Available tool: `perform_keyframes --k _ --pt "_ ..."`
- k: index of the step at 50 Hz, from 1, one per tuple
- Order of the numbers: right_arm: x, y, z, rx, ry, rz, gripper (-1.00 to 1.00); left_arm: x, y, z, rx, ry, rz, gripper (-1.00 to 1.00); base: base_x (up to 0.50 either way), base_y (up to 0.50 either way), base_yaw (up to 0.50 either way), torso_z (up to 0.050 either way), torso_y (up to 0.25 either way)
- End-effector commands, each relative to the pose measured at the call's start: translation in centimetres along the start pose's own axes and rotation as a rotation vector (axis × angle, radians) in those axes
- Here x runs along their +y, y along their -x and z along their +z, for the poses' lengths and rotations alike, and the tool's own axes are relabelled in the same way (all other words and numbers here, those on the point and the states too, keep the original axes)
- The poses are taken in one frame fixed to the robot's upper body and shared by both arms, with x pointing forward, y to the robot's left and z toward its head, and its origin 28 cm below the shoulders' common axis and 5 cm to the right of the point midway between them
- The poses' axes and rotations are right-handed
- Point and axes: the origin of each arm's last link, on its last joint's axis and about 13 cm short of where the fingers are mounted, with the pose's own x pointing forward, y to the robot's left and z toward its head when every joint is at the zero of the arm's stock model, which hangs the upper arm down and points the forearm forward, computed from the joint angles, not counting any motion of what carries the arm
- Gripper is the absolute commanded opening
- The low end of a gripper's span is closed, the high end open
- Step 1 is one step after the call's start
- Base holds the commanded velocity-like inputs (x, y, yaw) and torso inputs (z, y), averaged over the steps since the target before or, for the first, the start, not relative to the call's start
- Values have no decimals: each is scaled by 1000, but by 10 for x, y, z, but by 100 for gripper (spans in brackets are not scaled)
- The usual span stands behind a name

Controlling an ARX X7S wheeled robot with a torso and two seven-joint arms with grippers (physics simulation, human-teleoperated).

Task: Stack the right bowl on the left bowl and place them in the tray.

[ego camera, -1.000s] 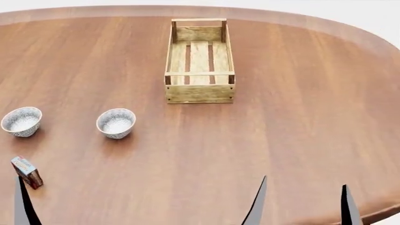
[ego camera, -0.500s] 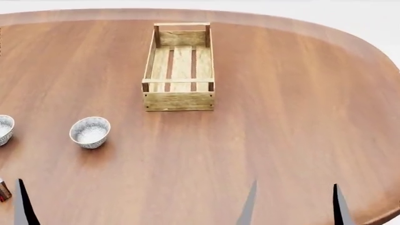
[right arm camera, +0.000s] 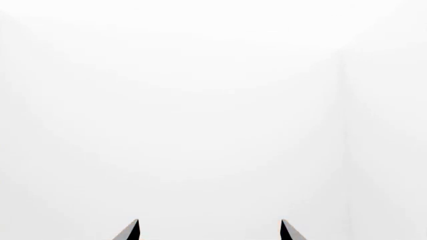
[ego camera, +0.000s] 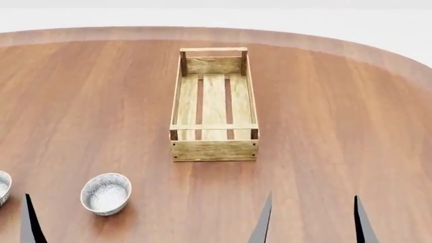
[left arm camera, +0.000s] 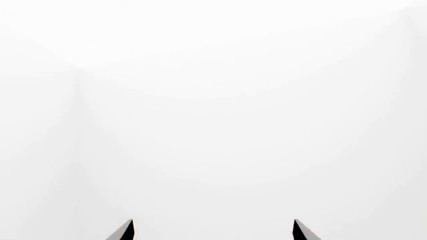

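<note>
The right bowl (ego camera: 106, 194) sits on the desk (ego camera: 324, 111) at the near left, close ahead of the left gripper (left arm camera: 212, 231) and well to the left of the right gripper (ego camera: 310, 220). The left bowl (ego camera: 3, 188) is cut by the frame edge beside it. The tray (ego camera: 214, 150) lies ahead at centre, long axis running away from the robot. Both grippers' fingers are spread apart, holding nothing, so the left arm looks nearer to both bowls.

Tray (ego camera: 214, 150): light wood, light wood corner posts. Right bowl (ego camera: 106, 194): white-grey speckle. Table (ego camera: 337, 126): reddish-brown wood grain. Gripper fingertips (ego camera: 262, 223): dark grey.
</note>
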Motion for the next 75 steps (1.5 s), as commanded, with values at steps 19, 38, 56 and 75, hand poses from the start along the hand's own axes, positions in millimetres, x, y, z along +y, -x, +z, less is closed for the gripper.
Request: perform_keyframes --k 19,38,56,75 --pt "0 -1 -1 21 6 -3 100 0 0 1 -4 -6 3 100 500 -72 0 0 1" --pt "2 1 -2 4 73 19 100 0 0 1 -2 -5 0 100 500 17 0 0 0" --pt "0 0 -3 10 88 5 100 -1 1 0 2 -8 -6 100 500 176 0 0 1" --pt "-1 2 -7 28 51 -13 100 -2 1 -1 28 -23 2 100 391 131 0 0 0"
